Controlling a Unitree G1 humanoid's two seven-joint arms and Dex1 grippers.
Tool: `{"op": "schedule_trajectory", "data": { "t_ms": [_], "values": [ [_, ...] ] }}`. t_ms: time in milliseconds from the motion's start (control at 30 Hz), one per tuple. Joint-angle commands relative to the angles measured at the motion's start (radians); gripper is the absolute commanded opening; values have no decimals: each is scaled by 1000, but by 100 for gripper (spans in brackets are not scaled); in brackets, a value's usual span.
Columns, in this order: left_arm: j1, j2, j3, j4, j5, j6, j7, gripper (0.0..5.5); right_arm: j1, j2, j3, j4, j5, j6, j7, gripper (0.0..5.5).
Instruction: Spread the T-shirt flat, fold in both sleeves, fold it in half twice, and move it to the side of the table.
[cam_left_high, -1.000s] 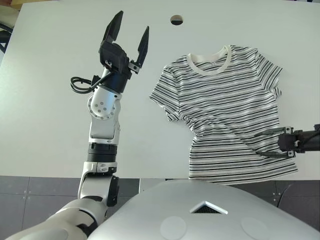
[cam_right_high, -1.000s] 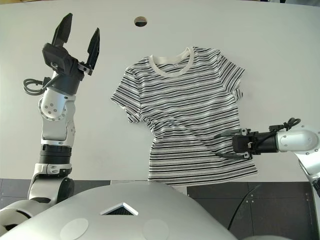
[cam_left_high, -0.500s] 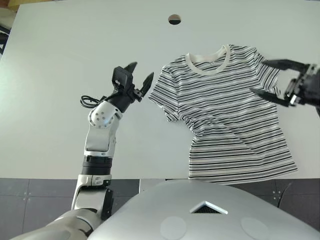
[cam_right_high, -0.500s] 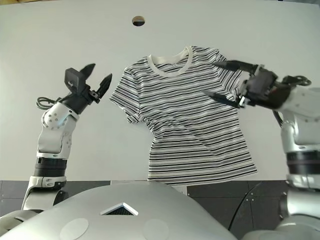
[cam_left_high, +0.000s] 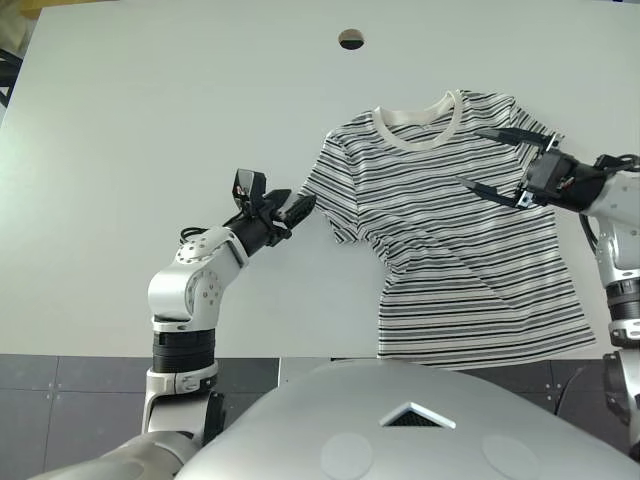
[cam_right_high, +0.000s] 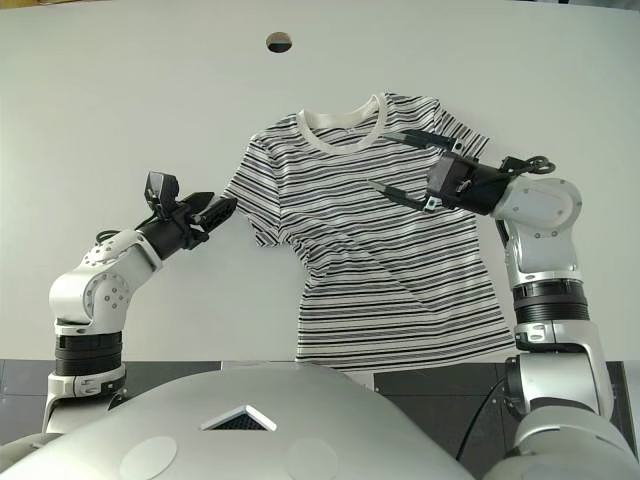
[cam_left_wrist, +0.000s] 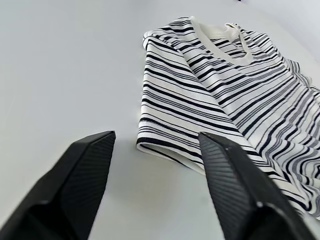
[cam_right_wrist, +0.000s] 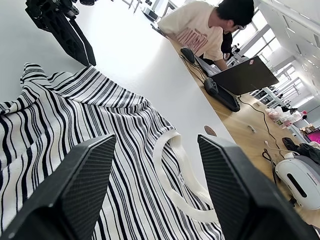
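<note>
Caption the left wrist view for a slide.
Open left gripper lined up with a sleeve of the striped T-shirt on the table.

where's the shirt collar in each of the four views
left eye: collar at the far edge of the shirt, right of centre.
right eye: collar at the far edge, near centre.
left wrist: collar far off, beyond the left sleeve.
right wrist: collar close up.
shared landmark: the left sleeve.

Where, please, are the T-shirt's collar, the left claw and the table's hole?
T-shirt collar (cam_left_high: 416, 138), left eye view, front of the neckband.
left claw (cam_left_high: 302, 196), left eye view, midway between fingertips.
hole (cam_left_high: 351, 40), left eye view, centre.
</note>
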Motion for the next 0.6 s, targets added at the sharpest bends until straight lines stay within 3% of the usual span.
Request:
{"op": "schedule_trajectory", "data": {
  "t_ms": [33,467,600],
  "values": [
    [17,0,-33,40,25,52,24,238,7,-10,-21,-43,0,12,7,304],
    [6,-19,-40,70,17,54,28,15,14,-7,-44,-93,3,53,9,304],
    [2,-25,-27,66,12,53,31,12,20,-8,-48,-102,5,58,10,304]
  ]
}}
